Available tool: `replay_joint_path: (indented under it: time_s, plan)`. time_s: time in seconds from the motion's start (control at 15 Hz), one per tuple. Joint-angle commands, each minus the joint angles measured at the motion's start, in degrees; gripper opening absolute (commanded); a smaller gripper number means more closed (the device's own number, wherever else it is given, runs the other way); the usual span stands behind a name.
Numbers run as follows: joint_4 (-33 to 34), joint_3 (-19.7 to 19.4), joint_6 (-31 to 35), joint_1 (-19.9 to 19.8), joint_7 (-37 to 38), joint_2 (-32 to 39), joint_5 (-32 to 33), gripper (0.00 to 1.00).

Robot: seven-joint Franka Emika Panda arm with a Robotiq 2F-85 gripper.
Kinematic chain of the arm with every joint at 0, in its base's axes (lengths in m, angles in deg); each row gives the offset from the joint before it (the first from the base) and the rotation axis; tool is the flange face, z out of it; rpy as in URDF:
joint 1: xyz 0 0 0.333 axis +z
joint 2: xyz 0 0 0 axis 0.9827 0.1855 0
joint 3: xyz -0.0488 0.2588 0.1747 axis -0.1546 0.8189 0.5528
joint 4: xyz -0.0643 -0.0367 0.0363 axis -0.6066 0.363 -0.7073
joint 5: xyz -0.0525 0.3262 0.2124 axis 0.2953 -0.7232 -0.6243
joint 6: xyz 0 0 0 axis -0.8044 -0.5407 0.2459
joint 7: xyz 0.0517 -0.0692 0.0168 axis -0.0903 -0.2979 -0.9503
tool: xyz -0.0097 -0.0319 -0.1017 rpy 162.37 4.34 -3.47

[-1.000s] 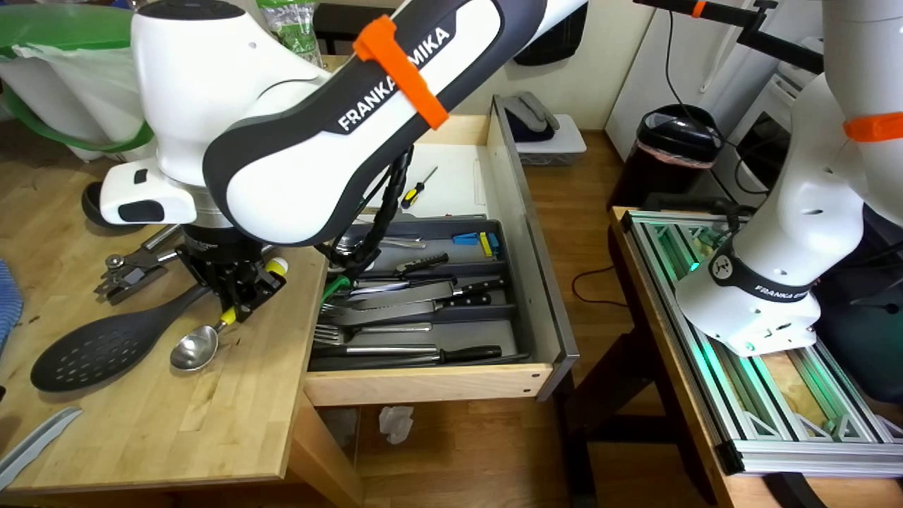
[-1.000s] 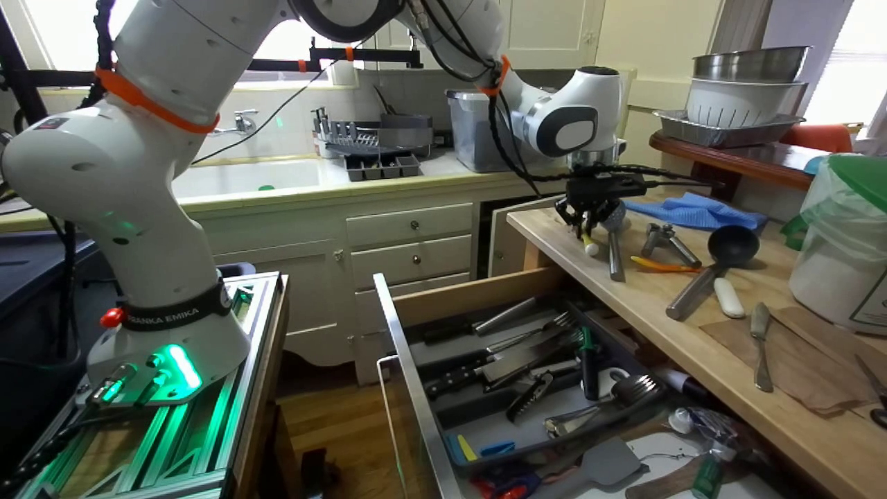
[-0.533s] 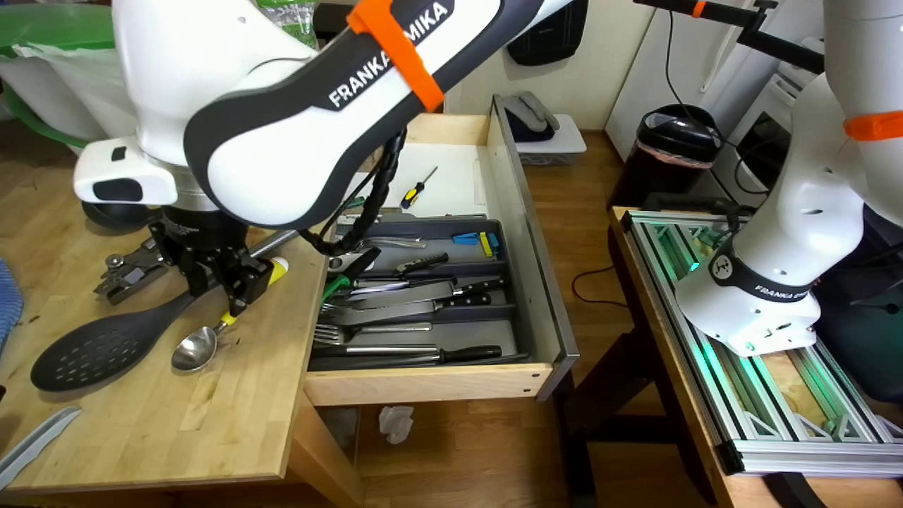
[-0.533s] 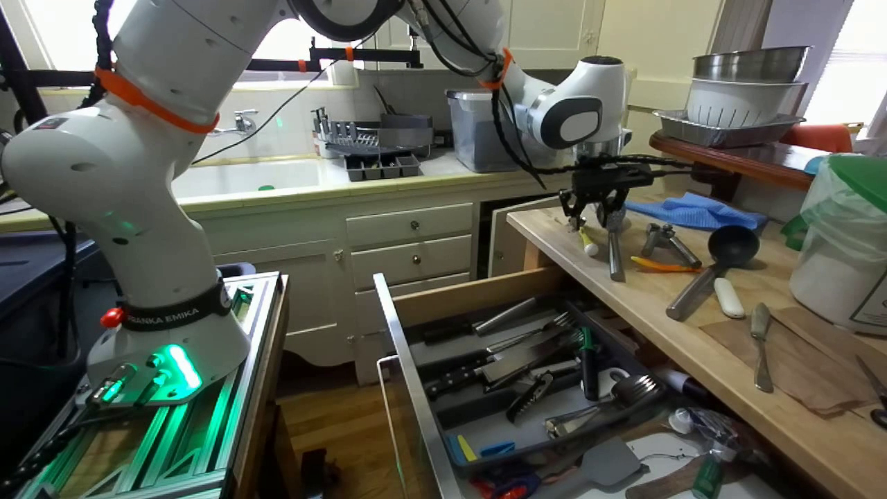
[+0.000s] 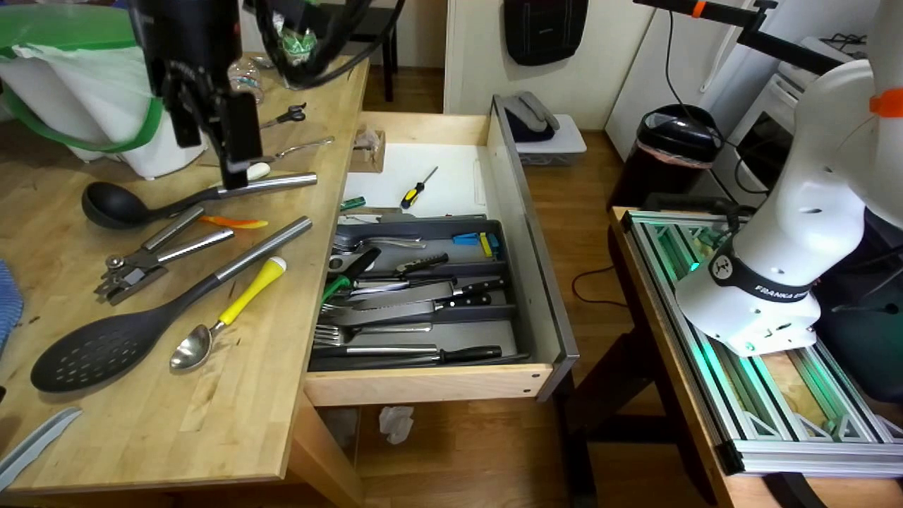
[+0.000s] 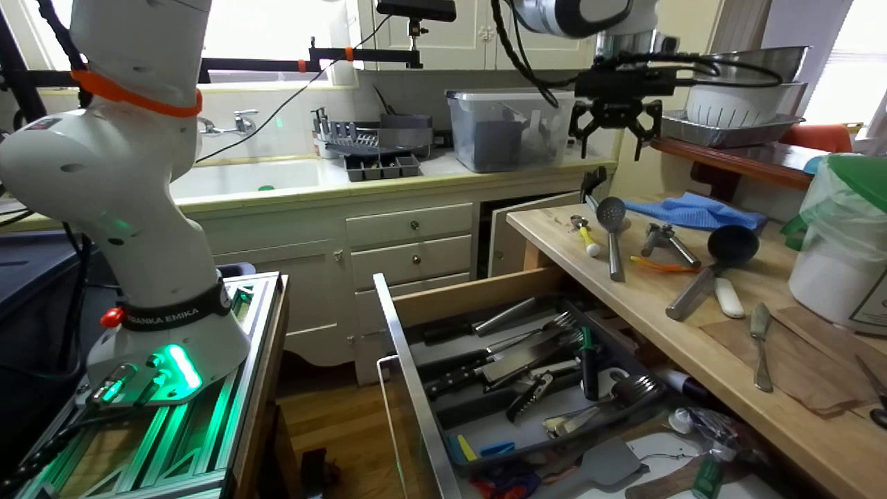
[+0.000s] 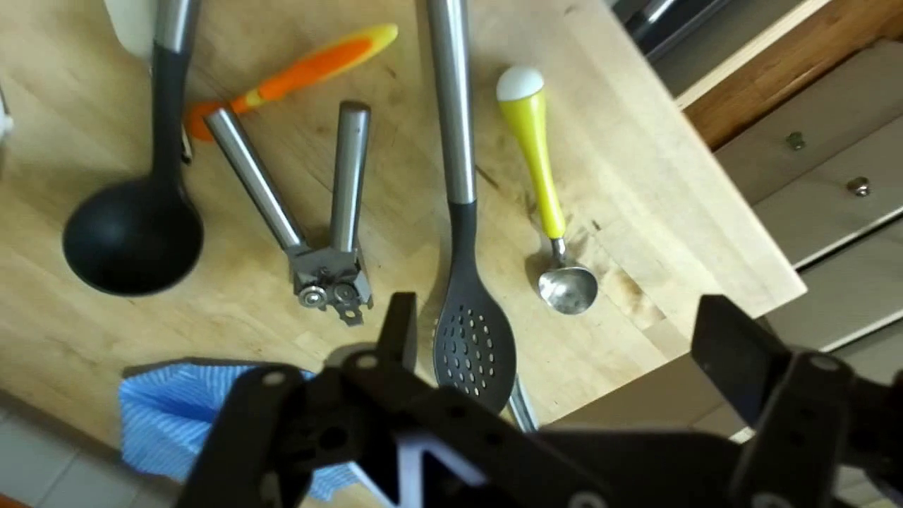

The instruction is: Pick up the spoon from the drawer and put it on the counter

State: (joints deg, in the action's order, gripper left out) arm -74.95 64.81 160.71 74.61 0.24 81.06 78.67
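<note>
Resting on the tabletop [image 5: 233, 423], the spoon [image 7: 544, 190] lies clear of the end effector [image 6: 610, 154]. Dial reference for all positions: spoon at centre, 12 o'clock toward the top of the view.

End effector: the fingers [image 7: 741, 360] stand spread wide, hanging above the tabletop. In an exterior view the unit sits between 12 and 1 o'clock, well apart from the spoon. In the wrist view one finger shows between 7 and 8 o'clock, the opposite finger between 4 and 5.

Spoon: in an exterior view the yellow handle [image 5: 252, 291] points between 1 and 2 o'clock and the silver bowl [image 5: 192, 348] between 7 and 8.

Other items on the tabletop, in an exterior view:
- Slotted black utensil [image 5: 173, 309]: just beside the spoon, head between 8 and 9 o'clock.
- Can opener [image 5: 144, 261]: 10 o'clock, metal handles splayed.
- Black ladle [image 5: 176, 206]: 11 o'clock.
- Orange-and-yellow tool [image 5: 236, 223]: 12 o'clock.
- Blue cloth [image 5: 8, 307]: 9 o'clock, cut off by the edge of the view.
- Grey blade [image 5: 39, 446]: 8 o'clock, partly out of view.

Drawer [image 5: 423, 384]: pulled out, at 3 o'clock in an exterior view. Its dark grey tray [image 5: 465, 335] carries forks [image 5: 331, 334] and black-handled knives [image 5: 416, 308]. A screwdriver [image 5: 413, 195] with a yellow-and-black handle lies at 2 o'clock on the white drawer floor, beyond the tray.
</note>
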Motion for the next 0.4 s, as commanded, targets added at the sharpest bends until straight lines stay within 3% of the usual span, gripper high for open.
replay_joint_path:
  time_s: [0.0,0.07,0.2,0.33]
  plan:
    - [-2.3,1.3,-15.5,-2.5,-0.5,-9.1,-6.1,1.0]
    - [0.2,-1.0,-9.7,-0.2,1.4,-4.7,-2.1,1.0]
    - [0.0,-0.8,-14.8,-0.6,0.5,-8.2,-4.9,1.0]
    - [-0.6,-0.7,-15.2,-0.5,0.5,-9.2,-5.4,1.0]
